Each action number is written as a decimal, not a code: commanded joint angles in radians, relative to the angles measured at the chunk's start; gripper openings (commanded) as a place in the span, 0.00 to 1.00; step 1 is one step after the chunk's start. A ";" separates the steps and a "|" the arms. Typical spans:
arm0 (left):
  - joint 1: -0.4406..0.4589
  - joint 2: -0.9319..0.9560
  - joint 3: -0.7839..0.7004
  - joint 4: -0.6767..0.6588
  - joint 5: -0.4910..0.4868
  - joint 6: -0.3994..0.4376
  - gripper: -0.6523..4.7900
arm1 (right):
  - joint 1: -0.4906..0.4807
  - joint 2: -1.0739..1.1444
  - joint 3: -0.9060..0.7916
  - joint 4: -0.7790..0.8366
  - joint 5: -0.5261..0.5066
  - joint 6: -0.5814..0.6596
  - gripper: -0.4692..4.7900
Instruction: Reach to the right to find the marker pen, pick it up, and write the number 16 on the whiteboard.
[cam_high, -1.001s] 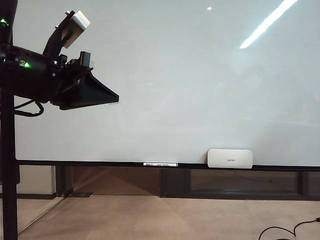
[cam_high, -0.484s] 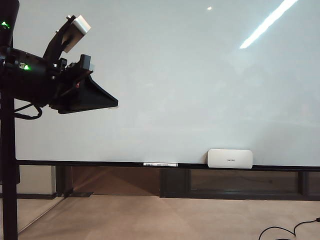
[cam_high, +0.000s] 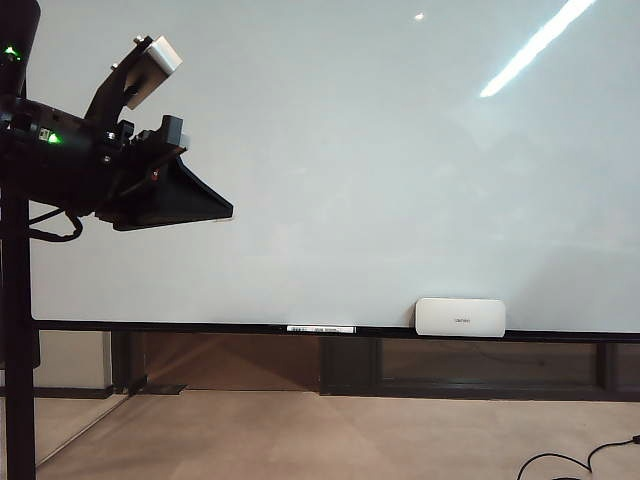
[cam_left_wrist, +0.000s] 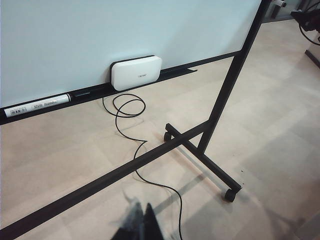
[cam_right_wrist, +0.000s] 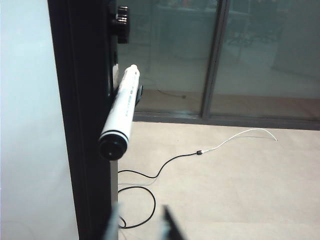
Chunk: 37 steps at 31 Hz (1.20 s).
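The whiteboard (cam_high: 400, 180) fills the exterior view, and no number 16 shows on it. A white marker pen (cam_right_wrist: 121, 110) with a black end sits clipped on the board's black side frame (cam_right_wrist: 80, 100) in the right wrist view. It points back at my right gripper (cam_right_wrist: 141, 225), which is open a little short of it with nothing between its fingers. My left gripper (cam_high: 228, 210) hovers in front of the board's left part with its fingers together (cam_left_wrist: 144, 220). The right arm is out of the exterior view.
A second white marker (cam_high: 320, 328) (cam_left_wrist: 37, 105) lies on the board's bottom ledge. A white eraser (cam_high: 460, 316) (cam_left_wrist: 136, 72) stands to its right. The black wheeled stand leg (cam_left_wrist: 200, 155) and loose cables (cam_left_wrist: 127, 117) (cam_right_wrist: 150, 175) cross the floor. Glass walls stand behind the frame.
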 joint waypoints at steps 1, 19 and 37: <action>-0.001 -0.004 0.004 0.009 -0.003 0.000 0.11 | 0.008 -0.003 0.004 0.003 -0.004 -0.002 0.32; -0.001 -0.004 0.004 -0.017 -0.010 0.016 0.11 | 0.072 -0.003 0.005 0.067 0.134 -0.018 0.54; -0.001 -0.004 0.004 -0.026 -0.010 0.016 0.11 | 0.088 0.059 0.117 0.079 0.153 0.036 0.53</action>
